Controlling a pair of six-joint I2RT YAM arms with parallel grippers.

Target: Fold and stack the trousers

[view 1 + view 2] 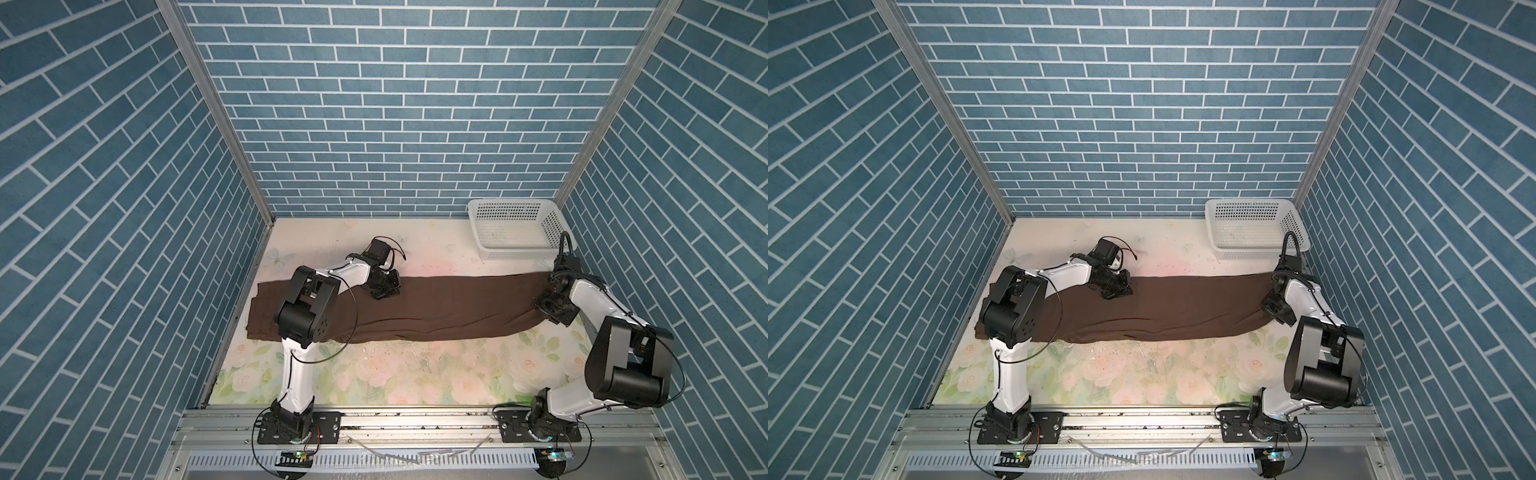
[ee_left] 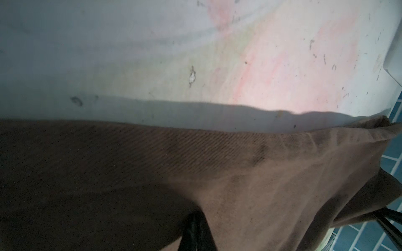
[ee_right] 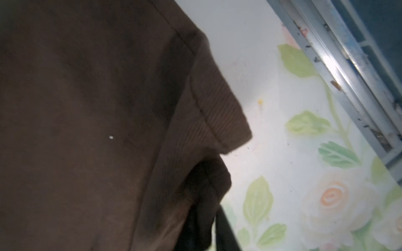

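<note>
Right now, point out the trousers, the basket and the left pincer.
trousers (image 1: 440, 307): in a top view, middle of the brown cloth.
basket (image 1: 519, 252): in a top view, its near wall.
left pincer (image 1: 385, 293): in a top view, between its fingertips, by the trousers' far edge.

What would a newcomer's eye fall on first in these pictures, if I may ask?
First, the dark brown trousers, stretched in a long band from left to right across the floral table. Next, the robot's claws on them: the left claw at the far edge left of middle, the right claw at the right end. A white perforated basket sits in the far right corner, against blue brick-patterned walls.
</note>
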